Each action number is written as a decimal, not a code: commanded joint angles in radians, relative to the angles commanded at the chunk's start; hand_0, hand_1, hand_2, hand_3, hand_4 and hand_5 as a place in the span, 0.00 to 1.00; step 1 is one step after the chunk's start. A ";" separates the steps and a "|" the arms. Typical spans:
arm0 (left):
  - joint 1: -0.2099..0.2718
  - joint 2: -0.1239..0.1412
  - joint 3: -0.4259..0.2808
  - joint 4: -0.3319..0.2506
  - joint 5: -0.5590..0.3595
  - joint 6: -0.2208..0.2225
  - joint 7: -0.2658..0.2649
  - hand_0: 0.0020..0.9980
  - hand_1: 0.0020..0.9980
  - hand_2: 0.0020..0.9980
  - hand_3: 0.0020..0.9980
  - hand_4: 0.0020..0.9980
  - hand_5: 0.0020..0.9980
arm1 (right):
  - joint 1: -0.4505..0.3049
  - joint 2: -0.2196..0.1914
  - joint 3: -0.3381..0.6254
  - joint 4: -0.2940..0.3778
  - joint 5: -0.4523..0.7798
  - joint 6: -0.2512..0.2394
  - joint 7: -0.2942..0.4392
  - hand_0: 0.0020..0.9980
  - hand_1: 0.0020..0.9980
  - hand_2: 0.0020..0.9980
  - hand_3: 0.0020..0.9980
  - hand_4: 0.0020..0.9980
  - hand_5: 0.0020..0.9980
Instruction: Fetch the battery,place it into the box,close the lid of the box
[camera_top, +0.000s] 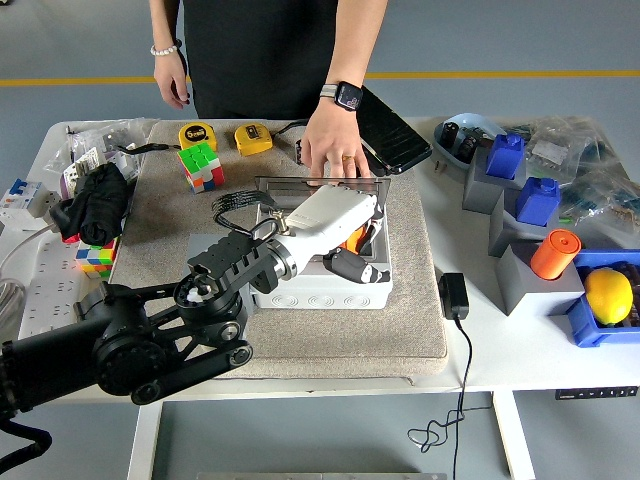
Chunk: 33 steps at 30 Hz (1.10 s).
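Presently the left hand (352, 240), white-shelled with dark fingers, is positioned over the open cavity of the grey box (322, 285), its black arm entering from the lower left and crossing the box's front left corner. The fingers are curled around the orange battery (354, 237), of which only a small portion shows beneath the white palm shell; the battery is inside the outline of the box opening, but whether it touches the box floor cannot be determined. Immediately behind the hand, the clear lid (322, 189) of the box stands raised along the far edge. A person's hand (329, 148), wearing a watch, rests on top of that lid, just beyond the robot's fingers. The person's other hand (173, 78) hangs at the far left, well apart from the box. The box sits on a beige mat (160, 210). To the far left of the hand, on the mat, lie a colour cube (201, 165) and two yellow tape measures (224, 136). To the right of the hand, off the mat, a black power adapter (454, 295) lies on the white table (520, 350), with an orange cylinder (554, 253) standing in a grey block further right. The right arm does not appear.
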 joint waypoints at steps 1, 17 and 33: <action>-0.003 -0.007 0.003 0.015 0.000 0.006 -0.005 0.00 0.00 0.05 0.08 1.00 0.40 | -0.001 0.000 0.001 0.001 -0.002 0.000 0.000 0.76 0.71 0.72 0.77 1.00 0.63; -0.022 -0.066 0.037 0.147 0.027 0.088 -0.067 0.00 0.00 0.08 0.11 1.00 0.56 | -0.009 0.003 0.033 0.017 -0.033 -0.004 0.002 0.76 0.71 0.72 0.76 1.00 0.63; -0.019 -0.063 0.062 0.163 0.083 0.054 -0.034 0.13 0.14 0.22 0.27 1.00 0.59 | -0.012 0.006 0.051 0.028 -0.053 -0.011 0.008 0.75 0.71 0.71 0.77 1.00 0.62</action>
